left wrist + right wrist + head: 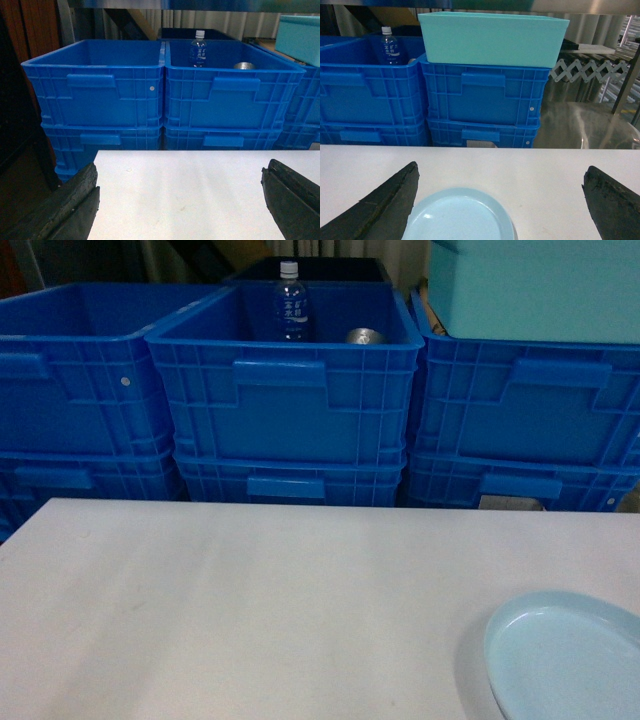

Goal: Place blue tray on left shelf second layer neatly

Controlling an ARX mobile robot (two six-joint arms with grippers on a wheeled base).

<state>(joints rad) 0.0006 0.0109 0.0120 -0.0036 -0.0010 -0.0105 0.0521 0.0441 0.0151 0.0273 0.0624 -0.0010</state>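
Note:
The blue tray [565, 660] is a pale sky-blue shallow oval dish lying flat on the white table [250, 600] at its near right corner, partly cut off by the picture edge. In the right wrist view the blue tray [460, 217] lies low between the fingers, close to the left finger [390, 200], with a wide gap to the other one. My right gripper [502, 170] is open and holds nothing. My left gripper [180, 172] is open over bare table top. Neither gripper shows in the head view. The left shelf is out of view.
Stacked dark-blue ribbed crates [290, 390] wall off the table's far edge. The middle top crate holds a water bottle [290, 302] and a metal can [365, 336]. A teal bin [540, 285] sits on the right stack. A shiny metal surface [580, 125] lies beyond the table's far right.

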